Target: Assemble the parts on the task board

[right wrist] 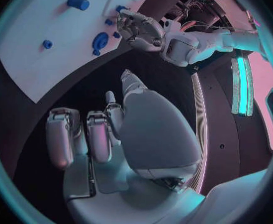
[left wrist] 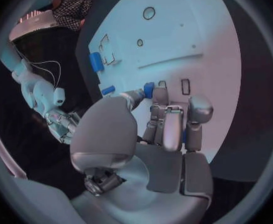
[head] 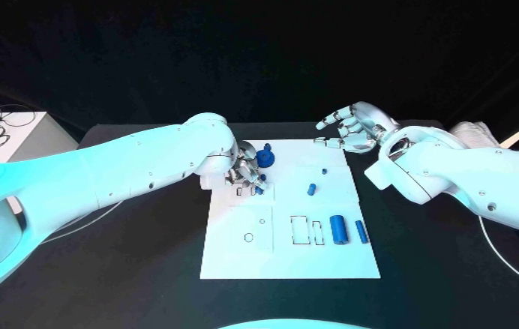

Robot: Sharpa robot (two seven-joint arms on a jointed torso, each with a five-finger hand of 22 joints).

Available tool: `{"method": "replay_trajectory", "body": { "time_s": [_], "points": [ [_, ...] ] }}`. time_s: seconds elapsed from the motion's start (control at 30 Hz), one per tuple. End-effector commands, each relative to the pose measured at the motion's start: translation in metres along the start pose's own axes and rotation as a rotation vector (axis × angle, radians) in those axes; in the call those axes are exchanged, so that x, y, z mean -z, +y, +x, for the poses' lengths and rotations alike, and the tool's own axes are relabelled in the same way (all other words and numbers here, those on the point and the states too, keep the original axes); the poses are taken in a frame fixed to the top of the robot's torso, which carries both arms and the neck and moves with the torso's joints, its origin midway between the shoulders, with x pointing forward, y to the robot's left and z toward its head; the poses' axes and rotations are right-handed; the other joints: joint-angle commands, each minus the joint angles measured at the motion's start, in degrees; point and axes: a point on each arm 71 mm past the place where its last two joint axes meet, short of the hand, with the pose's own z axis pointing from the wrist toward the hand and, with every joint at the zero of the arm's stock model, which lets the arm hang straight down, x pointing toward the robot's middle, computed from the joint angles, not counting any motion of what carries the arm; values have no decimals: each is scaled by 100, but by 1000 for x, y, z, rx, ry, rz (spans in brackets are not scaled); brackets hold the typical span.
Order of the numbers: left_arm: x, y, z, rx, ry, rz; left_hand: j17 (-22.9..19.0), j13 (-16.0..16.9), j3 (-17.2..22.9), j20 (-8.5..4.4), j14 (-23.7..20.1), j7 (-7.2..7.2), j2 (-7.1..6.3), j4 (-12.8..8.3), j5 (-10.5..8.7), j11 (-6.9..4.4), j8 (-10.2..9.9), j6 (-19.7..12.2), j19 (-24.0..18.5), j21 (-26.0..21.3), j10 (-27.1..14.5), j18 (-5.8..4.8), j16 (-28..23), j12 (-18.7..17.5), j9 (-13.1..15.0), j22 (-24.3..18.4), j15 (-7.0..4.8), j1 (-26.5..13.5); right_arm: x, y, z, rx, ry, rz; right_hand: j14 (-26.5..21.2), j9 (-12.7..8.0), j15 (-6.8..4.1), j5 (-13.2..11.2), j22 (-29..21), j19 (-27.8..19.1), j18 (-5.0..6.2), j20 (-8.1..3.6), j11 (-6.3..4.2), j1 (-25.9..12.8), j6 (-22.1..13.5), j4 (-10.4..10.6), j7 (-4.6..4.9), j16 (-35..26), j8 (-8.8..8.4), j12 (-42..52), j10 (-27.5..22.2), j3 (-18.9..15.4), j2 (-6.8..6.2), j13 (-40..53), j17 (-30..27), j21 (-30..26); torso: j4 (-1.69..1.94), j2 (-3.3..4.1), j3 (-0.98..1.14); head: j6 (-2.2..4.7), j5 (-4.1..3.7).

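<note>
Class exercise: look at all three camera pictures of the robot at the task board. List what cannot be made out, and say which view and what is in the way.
- Head view: whether the left hand grips a blue part; its fingers cover that spot on the task board.
- Left wrist view: the blue part at the fingertips is half hidden by them.
- Right wrist view: the round blue part is too small to read its shape.
- Head view: the right hand hovers with fingers apart, holding nothing.

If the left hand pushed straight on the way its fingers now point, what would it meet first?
Probably the small blue part right at the left hand's fingertips, with the task board just under it; depth is unclear, so contact may already exist.
</note>
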Motion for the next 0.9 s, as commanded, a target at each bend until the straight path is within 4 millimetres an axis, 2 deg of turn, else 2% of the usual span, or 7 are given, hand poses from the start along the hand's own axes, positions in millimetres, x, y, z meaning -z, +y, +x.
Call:
{"method": "replay_trajectory", "body": {
  "time_s": [0.03, 0.13, 0.3, 0.43, 0.57, 0.73, 0.9],
  "points": [
    [1, -2, 0, 62, 1, 34, 19, 5, 555, -33, 4, -57, -59, -295, 30, -56, 161, -15, -6, 39, 51, -52, 23, -28, 334, 18, -43, 13, 0, 0, 2, 13, 19, -4, 516, -10, -6, 21, 1042, 265, 46, 2, -4, -52, 32, 10, 2, -38, 19, -25, -47, 16, -6, 288, 1209, -22, -1, 0, 1, 3, -3],
    [2, 0, -1, 93, -18, 42, 63, 30, 1129, -45, 30, -67, -158, -587, 37, -55, 266, -57, 20, 76, 119, -59, 41, -10, 539, 68, -44, -124, 0, 0, 2, 13, 19, -4, 516, -10, -6, 21, 1042, 265, 46, 2, -4, -52, 32, 10, 2, -38, 19, -25, -47, 16, -6, 288, 1209, -22, 2, 1, 2, 6, 0],
    [5, 5, -2, 147, -47, 53, 348, 184, 1565, -69, 166, -66, -252, -871, 81, -77, 355, -16, 215, 199, 311, -102, 177, 120, 710, 302, -72, -278, 0, 0, 2, 12, 19, -6, 515, -12, -8, 42, 1036, 261, 48, 0, -5, -51, 34, 9, 1, -39, 23, -26, -46, 24, -2, 286, 1207, -31, 4, -1, 4, 14, 9],
    [9, 9, -2, 175, -65, 58, 473, 222, 1762, -93, 224, -88, -348, -1010, 253, -100, 384, 42, 280, 244, 411, -115, 232, 153, 794, 375, -93, -434, 1, -1, 1, 12, 16, -6, 514, -16, -9, 80, 1035, 262, 48, -2, -7, -53, 35, 9, 0, -42, 27, -34, -52, 35, -2, 278, 1204, -33, 8, -2, 4, 8, 17],
    [14, 14, -3, 198, -89, 63, 669, 331, 1859, -131, 310, -126, -477, -1127, 758, -141, 410, 161, 422, 320, 587, -146, 316, 234, 864, 532, -135, -587, 1, -1, 0, 12, 13, -6, 514, -16, -9, 80, 1035, 262, 48, -2, -7, -53, 35, 9, 0, -42, 27, -34, -52, 35, -2, 278, 1204, -33, 14, -1, 6, -1, 33],
    [18, 20, -3, 211, -116, 62, 867, 453, 1896, -192, 397, -185, -601, -1238, 1239, -205, 388, 314, 608, 411, 796, -187, 395, 304, 902, 730, -194, -709, 2, -2, 0, 12, 11, -6, 515, -18, -10, 93, 1036, 263, 47, -3, -8, -54, 34, 9, 0, -42, 29, -31, -49, 38, -3, 280, 1205, -33, 10, 6, 7, -14, 37],
    [20, 25, -3, 193, -152, 46, 905, 538, 1896, -228, 416, -215, -654, -1293, 1510, -236, 361, 405, 704, 456, 913, -209, 405, 347, 924, 834, -226, -766, 2, -2, 0, 12, 10, -5, 515, -19, -11, 107, 1035, 263, 48, -3, -8, -56, 34, 9, 0, -42, 30, -33, -50, 41, -4, 277, 1206, -35, 17, 6, 10, -54, 50]
  ]
}}
